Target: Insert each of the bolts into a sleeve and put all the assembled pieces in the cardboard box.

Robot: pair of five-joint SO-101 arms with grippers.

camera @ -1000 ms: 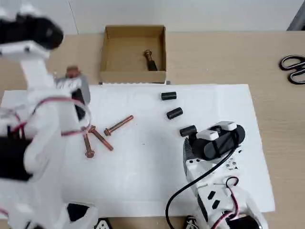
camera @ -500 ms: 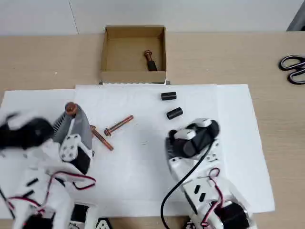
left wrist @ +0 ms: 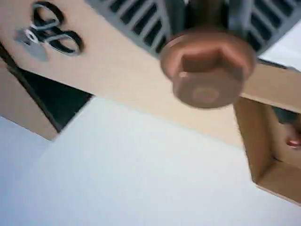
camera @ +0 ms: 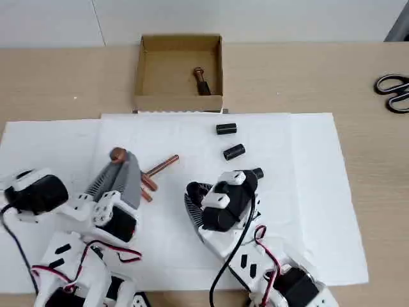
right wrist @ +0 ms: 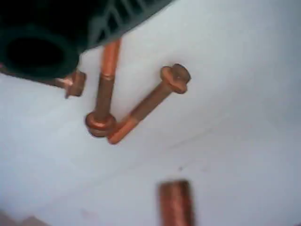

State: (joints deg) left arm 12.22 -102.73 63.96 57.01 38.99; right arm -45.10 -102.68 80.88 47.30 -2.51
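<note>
Pale wood makes up the surface [camera: 332,70], and a white paper sheet [camera: 307,211] covers most of it around the arms. The cardboard box [camera: 146,70] sits open well beyond both sets of fingers. One finished piece [camera: 201,81] already lies inside it.

The left fingers [camera: 124,179] are clamped on a copper bolt [camera: 117,154], and its head pokes out past their tips. From above the shank is hidden by the fingers. The right fingers [right wrist: 127,14] grasp a black sleeve [right wrist: 35,54], and the right wrist view looks straight at its open bore. Scissors [camera: 393,93] lie far off on the outer side of the right fingers, apart from the work.

Loose bolts [camera: 160,166] rest on the paper between the two sets of fingers, closer to the left ones. One of them runs partly under the left fingers. Spare sleeves [camera: 225,128] lie on the paper beyond the right fingers.

The step in hand looks like joining the held bolt and the held sleeve in the air. To do it well, the bolt's threaded end should be turned toward the open bore and the two axes lined up before any push. The approach should then be slow and straight, with both grips kept firm. A crooked entry would likely jam the bolt or twist the sleeve in the fingers. Working above the loose bolts should keep them from being knocked about.
</note>
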